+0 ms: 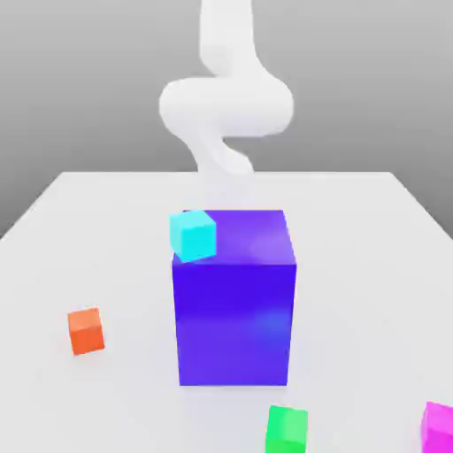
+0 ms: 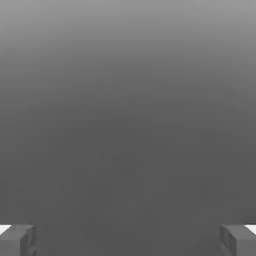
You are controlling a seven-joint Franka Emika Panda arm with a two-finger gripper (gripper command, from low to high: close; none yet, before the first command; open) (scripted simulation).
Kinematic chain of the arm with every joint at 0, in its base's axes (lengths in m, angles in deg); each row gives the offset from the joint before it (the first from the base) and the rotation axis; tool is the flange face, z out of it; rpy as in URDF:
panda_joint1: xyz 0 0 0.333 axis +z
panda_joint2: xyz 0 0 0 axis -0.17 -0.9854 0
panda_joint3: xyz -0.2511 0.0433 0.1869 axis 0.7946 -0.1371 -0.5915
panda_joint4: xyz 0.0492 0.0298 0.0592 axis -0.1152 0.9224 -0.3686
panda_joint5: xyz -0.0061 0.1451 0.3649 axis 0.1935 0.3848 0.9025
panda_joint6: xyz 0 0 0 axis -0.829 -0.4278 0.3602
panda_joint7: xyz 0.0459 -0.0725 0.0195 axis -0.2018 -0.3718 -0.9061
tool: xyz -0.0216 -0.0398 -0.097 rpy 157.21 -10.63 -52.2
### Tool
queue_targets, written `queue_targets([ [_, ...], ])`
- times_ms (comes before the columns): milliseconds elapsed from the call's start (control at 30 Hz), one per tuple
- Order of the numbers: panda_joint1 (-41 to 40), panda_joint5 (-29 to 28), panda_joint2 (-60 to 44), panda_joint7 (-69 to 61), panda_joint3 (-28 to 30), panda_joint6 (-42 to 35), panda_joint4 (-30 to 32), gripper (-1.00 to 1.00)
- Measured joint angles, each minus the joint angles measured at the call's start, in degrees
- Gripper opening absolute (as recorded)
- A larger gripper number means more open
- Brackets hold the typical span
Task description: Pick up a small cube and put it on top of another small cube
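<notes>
A small cyan cube [image 1: 193,234] sits tilted at the upper corner of a large blue block [image 1: 234,301], on the exterior view's left side of the block's top; whether it rests on that top or lies just behind the block cannot be told. The blue block stands upright near the middle of the white table [image 1: 372,265].

A small orange cube [image 1: 86,331] lies on the table well apart from the block, toward the table's edge on the exterior view's left. A small green cube [image 1: 287,430] sits at the near edge, in front of the block and slightly toward the exterior view's right. A small magenta cube [image 1: 438,426] lies near the corner at the exterior view's right, beside the green one but apart from it.

The white arm [image 1: 226,102] rises behind the block, at the far edge of the table, curving above it.

In the hand view the gripper [image 2: 128,240] is released: its two grey fingertips [image 2: 17,240] stand wide apart with nothing between them, only a plain grey backdrop ahead.
</notes>
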Motion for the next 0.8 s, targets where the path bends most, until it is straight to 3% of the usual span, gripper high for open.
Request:
queue_targets([
  [500,10.4,0.32,-31.5,-19.05,-3.42,8.04,-2.76,0.0],
  [800,16.03,-2.36,-50.27,-28.34,-6.35,12.78,-4.4,0.0],
])
